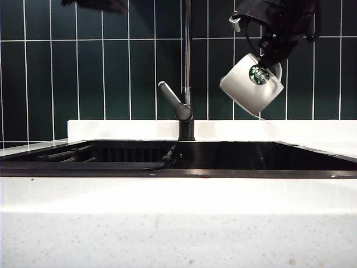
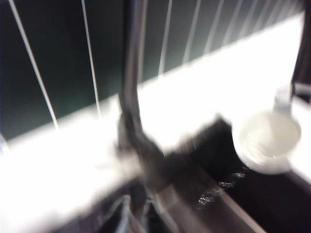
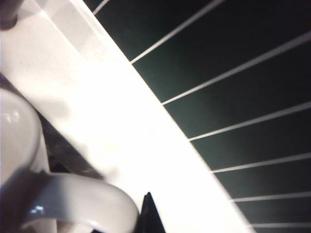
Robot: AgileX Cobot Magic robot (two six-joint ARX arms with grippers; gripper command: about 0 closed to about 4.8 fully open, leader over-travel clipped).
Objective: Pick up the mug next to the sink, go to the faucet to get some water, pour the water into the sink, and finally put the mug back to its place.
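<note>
Two grippers are mine, and only one is doing the work: my right gripper (image 1: 271, 56) hangs high over the right side of the sink (image 1: 223, 173), its jaws clamped nearly closed on the handle of the mug (image 1: 252, 84), which tips partway to the left over the basin, well clear of the faucet (image 1: 187, 67). I judge this the pouring step; next I must level the mug and carry it back to its place on the counter (image 1: 178, 223) beside the sink without clipping the rim. My left gripper (image 1: 97, 4) is a dark shape at the top edge, above and left of the faucet; I cannot tell how wide its jaws stand, and I see nothing in them.
</note>
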